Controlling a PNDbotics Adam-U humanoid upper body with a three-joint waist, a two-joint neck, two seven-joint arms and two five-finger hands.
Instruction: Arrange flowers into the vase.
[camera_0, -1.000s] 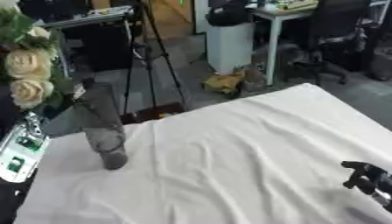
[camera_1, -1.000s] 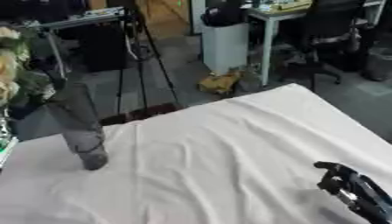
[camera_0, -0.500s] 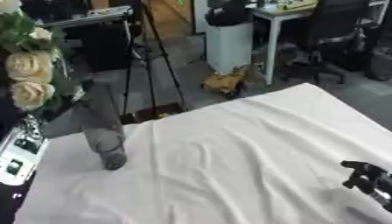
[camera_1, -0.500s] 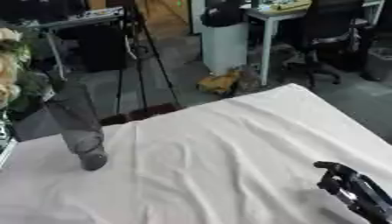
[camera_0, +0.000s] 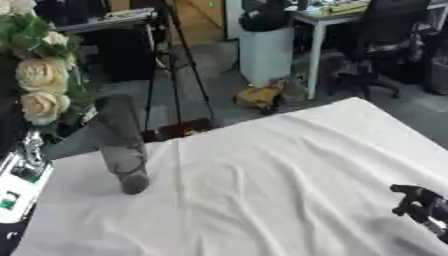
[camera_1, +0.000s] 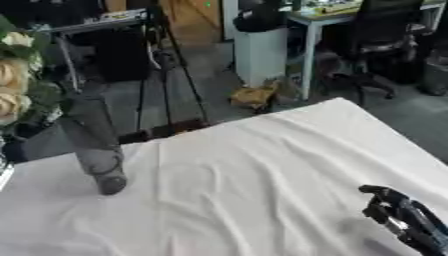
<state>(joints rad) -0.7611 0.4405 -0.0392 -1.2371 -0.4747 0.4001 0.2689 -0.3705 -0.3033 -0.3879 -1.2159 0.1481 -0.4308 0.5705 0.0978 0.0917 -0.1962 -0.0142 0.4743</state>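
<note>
Wrinkled white tablecloth (camera_0: 262, 185) covers table. Bunch of cream roses with green leaves (camera_0: 39, 75) far left of right hand, at upper left edge; grey see-through vase stands beside it on cloth. Black right hand (camera_1: 398, 215) low at right edge, fingers curled, holding nothing, well apart from flowers. Left hand unseen.

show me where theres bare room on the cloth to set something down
The cloth is bare between the vase at the left and the right hand at the lower right, out to the far corner. It is crowded only at the left edge, around the vase, flowers and left hand.
</note>
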